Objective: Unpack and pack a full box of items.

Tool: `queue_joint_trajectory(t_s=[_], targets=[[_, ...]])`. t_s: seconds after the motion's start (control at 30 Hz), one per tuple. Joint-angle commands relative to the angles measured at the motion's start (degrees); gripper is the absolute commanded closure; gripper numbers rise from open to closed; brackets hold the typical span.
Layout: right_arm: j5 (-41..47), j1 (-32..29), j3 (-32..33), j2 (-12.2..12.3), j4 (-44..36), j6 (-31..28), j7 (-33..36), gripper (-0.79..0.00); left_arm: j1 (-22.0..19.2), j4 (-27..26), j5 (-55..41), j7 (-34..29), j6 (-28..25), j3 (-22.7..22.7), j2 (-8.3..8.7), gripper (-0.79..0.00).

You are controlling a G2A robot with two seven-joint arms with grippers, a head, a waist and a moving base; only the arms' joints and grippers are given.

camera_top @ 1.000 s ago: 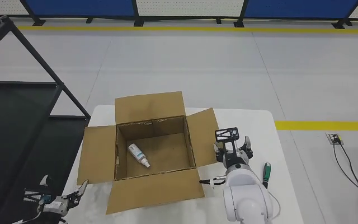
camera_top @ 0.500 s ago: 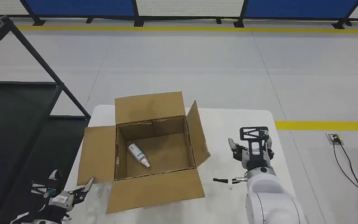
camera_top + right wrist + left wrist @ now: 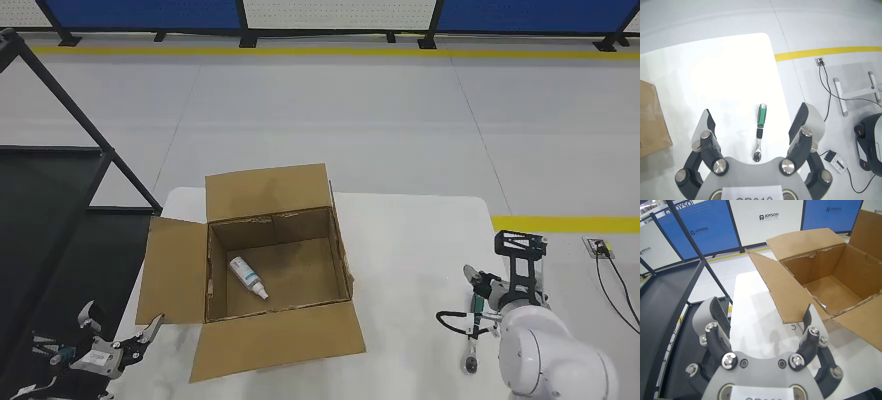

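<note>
An open cardboard box (image 3: 270, 270) stands on the white table (image 3: 420, 240). A white bottle (image 3: 248, 277) lies on the box floor. The box's right flap (image 3: 340, 235) stands nearly upright, while its other flaps lean outward. A green-handled ratchet (image 3: 759, 132) lies on the table near the right edge, its silver head (image 3: 468, 358) toward the front. My right gripper (image 3: 756, 111) hangs open above the ratchet, fingers on either side of it, holding nothing. My left gripper (image 3: 762, 304) is open and empty, low by the table's front left corner, facing the box's left flap (image 3: 783, 291).
A black metal rack (image 3: 50, 230) stands left of the table. A small metal clip (image 3: 793, 327) lies on the table below the left flap. Bare table (image 3: 715, 75) lies between the box and the ratchet. Cables and a stand base (image 3: 840, 94) are on the floor to the right.
My right arm has swung right, from beside the box's right flap to over the ratchet. That flap has risen from spread flat to nearly upright. The left gripper shifted slightly.
</note>
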Motion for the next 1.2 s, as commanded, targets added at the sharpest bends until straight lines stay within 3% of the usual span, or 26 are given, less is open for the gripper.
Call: queue_joint_trajectory(t_s=[0.0, 0.2, 0.43, 0.57, 0.83, 1.03, 1.1, 1.13, 1.17], targets=[[0.01, 0.0, 0.02, 0.0, 0.0, 0.0, 0.06, -0.785, 0.0, 0.0, 0.05, -0.04, 0.03, 0.02, 0.0, -0.785], [0.01, 0.0, 0.02, 0.0, 0.0, 0.0, 0.06, -0.785, 0.0, 0.0, 0.05, -0.04, 0.03, 0.02, 0.0, -0.785], [0.44, -3.42, 4.06, 1.06, 1.21, -13.24, 11.15, -0.785, 0.0, 0.0, 0.05, -0.04, 0.03, 0.02, 0.0, -0.785], [0.28, -1.86, 4.56, 1.44, 5.67, -16.46, 16.53, -0.785, 0.0, 0.0, 0.05, -0.04, 0.03, 0.02, 0.0, -0.785], [-0.29, 3.05, 2.4, 1.56, 15.43, -15.09, 19.59, -0.785, 0.0, 0.0, 0.05, -0.04, 0.03, 0.02, 0.0, -0.785], [2.41, 5.31, 4.25, 1.75, 20.26, -13.56, 19.59, -0.785, 0.0, 0.0, 0.05, -0.04, 0.03, 0.02, 0.0, -0.785], [4.14, 6.15, 5.23, 1.86, 21.82, -13.53, 19.59, -0.68, 0.0, 0.0, 0.05, -0.04, 0.03, 0.02, 0.0, -0.785], [5.08, 6.6, 5.65, 1.92, 22.57, -13.64, 19.59, -0.591, 0.0, 0.0, 0.05, -0.04, 0.03, 0.02, 0.0, -0.785], [5.61, 7.04, 6.01, 2.0, 23.34, -13.73, 19.59, -0.573, 0.0, 0.0, 0.05, -0.04, 0.03, 0.02, 0.0, -0.785]])
